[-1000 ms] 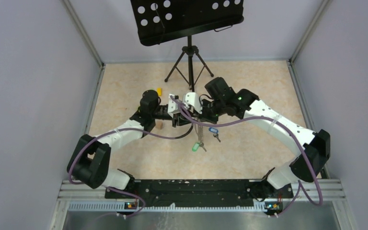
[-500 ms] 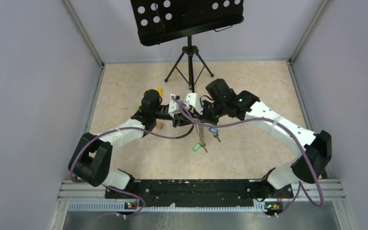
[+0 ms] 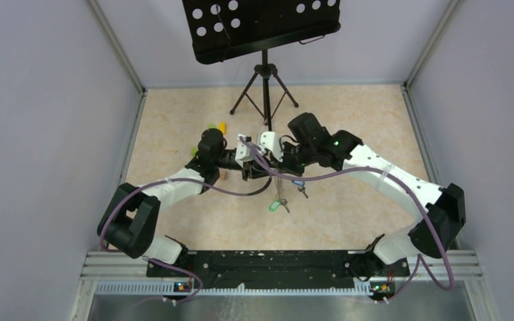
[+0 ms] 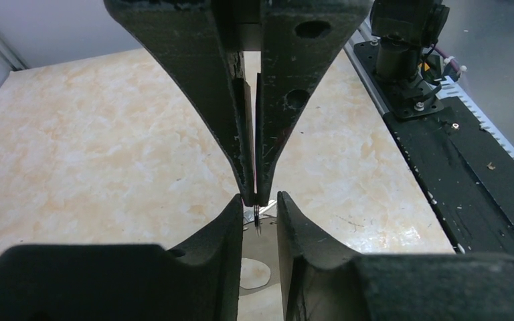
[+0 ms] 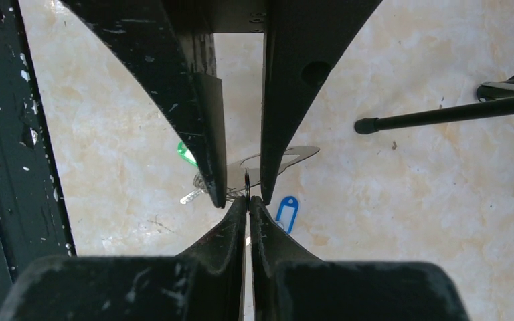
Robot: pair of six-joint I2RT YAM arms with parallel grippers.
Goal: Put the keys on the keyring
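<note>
Most of the keyring is hidden. In both wrist views it is seen only edge-on, as a thin dark sliver between the fingertips, and from above that spot is covered by the two wrists. A grey shape with an oval hole is glimpsed behind the fingers in the right wrist view; what it is cannot be told.

The jaws of the right gripper are pressed together, with the sliver pinched at their tips. The left gripper is set against it tip to tip. Its jaws stand a little apart with the sliver in the gap, and no contact with either pad can be made out.

The meeting point is held above the middle of the table. Beneath it the grey shape is seen reaching toward the near edge and the green tag. The blue tag is found just beside the grey shape, on its right. The keys are made out only as small silvery slivers by the tags. Whether the tags hang or lie on the table, and whether either key is threaded on the keyring, cannot be told.
</note>
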